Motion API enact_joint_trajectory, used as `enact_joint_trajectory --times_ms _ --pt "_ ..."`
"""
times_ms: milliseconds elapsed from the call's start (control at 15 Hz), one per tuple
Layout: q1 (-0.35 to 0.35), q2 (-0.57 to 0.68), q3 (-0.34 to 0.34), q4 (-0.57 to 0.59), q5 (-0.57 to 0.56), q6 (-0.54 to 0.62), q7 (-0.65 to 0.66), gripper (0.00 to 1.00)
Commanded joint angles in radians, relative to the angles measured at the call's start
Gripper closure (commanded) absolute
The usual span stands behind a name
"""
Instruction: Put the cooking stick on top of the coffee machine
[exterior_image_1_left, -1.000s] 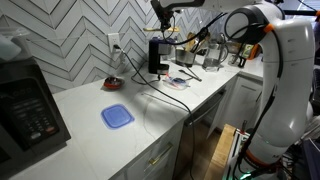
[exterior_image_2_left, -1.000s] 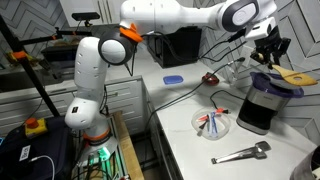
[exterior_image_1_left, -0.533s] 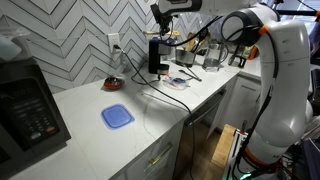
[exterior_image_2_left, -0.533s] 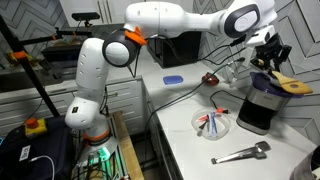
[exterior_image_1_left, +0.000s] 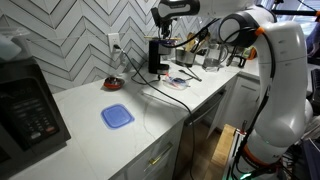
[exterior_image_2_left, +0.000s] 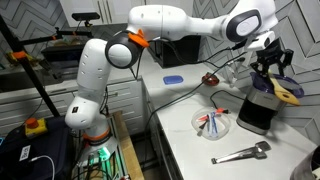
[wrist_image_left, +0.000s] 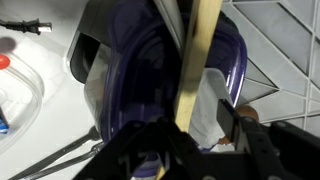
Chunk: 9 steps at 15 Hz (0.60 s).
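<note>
The coffee machine (exterior_image_2_left: 256, 110) is a small black boxy maker on the counter; it also shows in an exterior view (exterior_image_1_left: 156, 55), and its dark rounded top (wrist_image_left: 140, 70) fills the wrist view. My gripper (exterior_image_2_left: 273, 70) hangs just above that top, opening around the cooking stick (exterior_image_2_left: 289, 93), a light tan wooden utensil. The stick lies roughly level over the machine, its broad end sticking out past the machine's side. In the wrist view the stick (wrist_image_left: 200, 60) runs up from between my fingers (wrist_image_left: 190, 135) across the lid.
A plate with small items (exterior_image_2_left: 213, 122) and metal tongs (exterior_image_2_left: 242, 154) lie in front of the machine. A blue lid (exterior_image_1_left: 117, 116), a red bowl (exterior_image_1_left: 113, 84), a black cable (exterior_image_1_left: 165, 92) and a microwave (exterior_image_1_left: 28, 110) share the counter. The tiled wall stands close behind.
My gripper has come down with the cooking stick, a little closer to the coffee machine's top. Nothing else has moved.
</note>
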Motion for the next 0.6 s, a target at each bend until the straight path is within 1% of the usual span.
enact_joint_trajectory --times_ms 0,67,133,200,400,467,533 --pt "0.005 -0.023 -0.002 0.009 0.000 0.002 0.021 0.19" --pt "0.003 -0.040 0.004 0.006 0.007 0.009 0.008 0.10" --pt "-0.009 -0.075 0.029 -0.013 0.046 0.028 -0.043 0.04" --pt "-0.023 -0.107 0.054 -0.028 0.086 0.048 -0.105 0.00" --pt "-0.030 -0.232 0.093 -0.110 0.147 0.099 -0.282 0.00" --pt "-0.009 -0.124 0.061 0.005 0.099 0.063 -0.188 0.00" --pt "-0.010 -0.160 0.070 -0.011 0.113 0.066 -0.224 0.00"
